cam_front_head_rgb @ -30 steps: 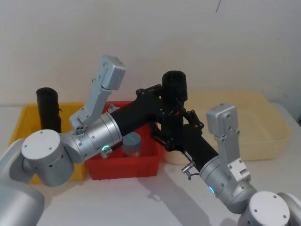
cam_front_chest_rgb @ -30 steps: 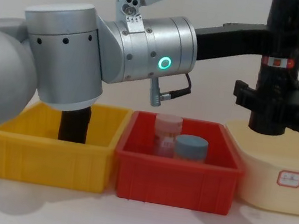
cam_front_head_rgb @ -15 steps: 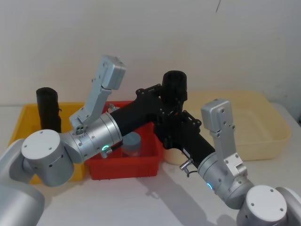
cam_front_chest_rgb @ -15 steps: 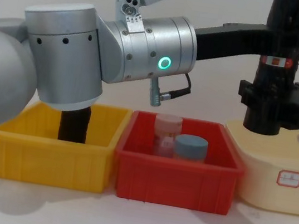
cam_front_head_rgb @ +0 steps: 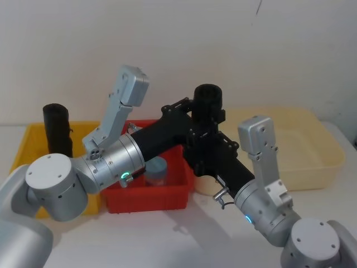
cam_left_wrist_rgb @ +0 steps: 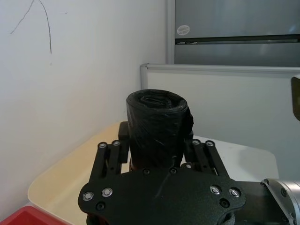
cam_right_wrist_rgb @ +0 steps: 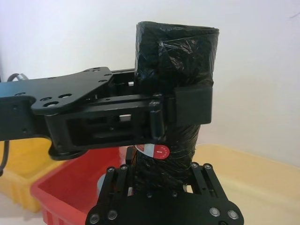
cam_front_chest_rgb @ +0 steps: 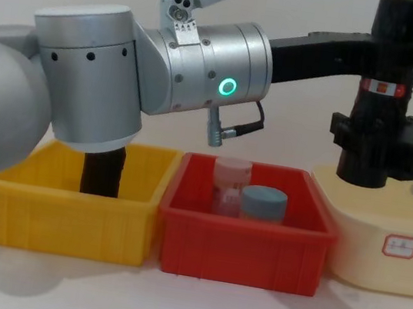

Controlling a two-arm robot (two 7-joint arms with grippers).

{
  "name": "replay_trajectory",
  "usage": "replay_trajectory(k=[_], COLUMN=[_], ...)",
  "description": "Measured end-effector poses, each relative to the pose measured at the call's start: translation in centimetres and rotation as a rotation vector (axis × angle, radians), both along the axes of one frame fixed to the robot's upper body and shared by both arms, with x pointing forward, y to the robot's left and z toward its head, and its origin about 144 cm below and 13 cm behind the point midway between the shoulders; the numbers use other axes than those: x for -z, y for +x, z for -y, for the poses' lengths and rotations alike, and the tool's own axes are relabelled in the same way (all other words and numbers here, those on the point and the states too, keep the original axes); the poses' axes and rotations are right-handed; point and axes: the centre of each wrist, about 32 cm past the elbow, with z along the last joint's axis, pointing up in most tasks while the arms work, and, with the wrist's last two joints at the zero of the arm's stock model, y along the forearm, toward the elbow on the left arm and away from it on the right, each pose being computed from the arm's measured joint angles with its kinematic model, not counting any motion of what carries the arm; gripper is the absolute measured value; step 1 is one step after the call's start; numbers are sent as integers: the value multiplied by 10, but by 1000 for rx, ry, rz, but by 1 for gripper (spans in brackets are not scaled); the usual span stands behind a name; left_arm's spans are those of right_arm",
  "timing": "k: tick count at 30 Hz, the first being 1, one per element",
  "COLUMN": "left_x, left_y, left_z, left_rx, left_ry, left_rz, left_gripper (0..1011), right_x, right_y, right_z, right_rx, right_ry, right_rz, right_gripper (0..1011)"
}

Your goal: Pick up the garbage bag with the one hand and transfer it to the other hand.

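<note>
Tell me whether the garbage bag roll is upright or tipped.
Upright. In the chest view the garbage bag stands vertical, label band level, left gripper clamping it high, right gripper lower.

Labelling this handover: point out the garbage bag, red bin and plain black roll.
garbage bag (cam_front_chest_rgb: 383,88), chest view, its label band.
red bin (cam_front_chest_rgb: 242,253), chest view, front wall.
plain black roll (cam_front_head_rgb: 57,129), head view, mid-body.

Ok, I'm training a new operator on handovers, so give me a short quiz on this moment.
1. True or false: the garbage bag is held upright in the air.
2. Where does the left tool clamp it? A) above the label band; B) below the band; C) at the very bottom end.
3. Fill in: the right tool sits ___ the band.
Key: 1 true; 2 A; 3 below.
</note>
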Motion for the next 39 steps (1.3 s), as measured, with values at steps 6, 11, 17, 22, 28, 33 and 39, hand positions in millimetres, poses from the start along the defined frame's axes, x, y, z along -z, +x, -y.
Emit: replay_trajectory(k=[6, 11, 17, 22, 28, 33, 39], left_x=[0, 0, 0, 0, 0, 0, 0], left_y=[0, 0, 0, 0, 0, 0, 0], left_z=[0, 0, 0, 0, 0, 0, 0], left_rx=[0, 0, 0, 0, 0, 0, 0], left_ry=[0, 0, 0, 0, 0, 0, 0], left_rz=[0, 0, 0, 0, 0, 0, 0], left_gripper=[785, 921, 1001, 1001, 1001, 1001, 1001], right_x=[-3, -6, -13, -20, -28, -35, -42], right_y=[2, 7, 17, 27, 40, 49, 61], right_z=[2, 8, 18, 32, 50, 63, 78], right_rx=[13, 42, 100, 163, 251, 317, 396], right_ry=[4, 9, 24, 42, 58, 62, 29], right_rz=[-2, -9, -21, -31, -47, -66, -111], right_gripper=[551, 550, 550, 550, 550, 550, 550])
